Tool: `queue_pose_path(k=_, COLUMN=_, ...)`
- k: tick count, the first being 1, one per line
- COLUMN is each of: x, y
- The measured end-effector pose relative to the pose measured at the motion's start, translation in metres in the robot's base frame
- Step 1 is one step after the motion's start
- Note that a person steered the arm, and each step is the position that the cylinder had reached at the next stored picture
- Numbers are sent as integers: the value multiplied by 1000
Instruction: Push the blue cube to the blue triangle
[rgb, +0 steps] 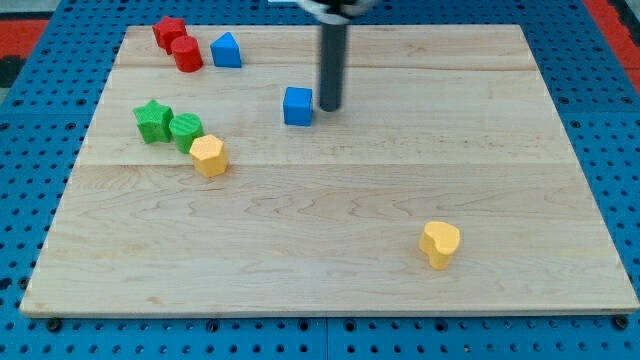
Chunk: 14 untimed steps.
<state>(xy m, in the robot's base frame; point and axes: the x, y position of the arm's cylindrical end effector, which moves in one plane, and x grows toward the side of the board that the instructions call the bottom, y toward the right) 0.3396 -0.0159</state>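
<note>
The blue cube sits on the wooden board in the upper middle of the view. The blue triangle lies up and to the left of it, near the board's top edge. My tip is down on the board just to the right of the blue cube, close to its right face or touching it. The dark rod rises from there to the view's top.
A red star and a red cylinder sit just left of the blue triangle. A green star, a green cylinder and a yellow hexagon cluster at the left. A yellow heart lies at the lower right.
</note>
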Motion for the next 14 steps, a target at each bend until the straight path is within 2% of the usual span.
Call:
queue_pose_path(k=4, x=-3, y=49)
queue_pose_path(k=5, x=-4, y=4)
queue_pose_path(k=6, x=-3, y=-4)
queue_pose_path(k=7, x=19, y=-5)
queue_pose_path(k=12, x=40, y=-17)
queue_pose_path(k=13, x=37, y=-53)
queue_pose_path(k=14, x=6, y=-89)
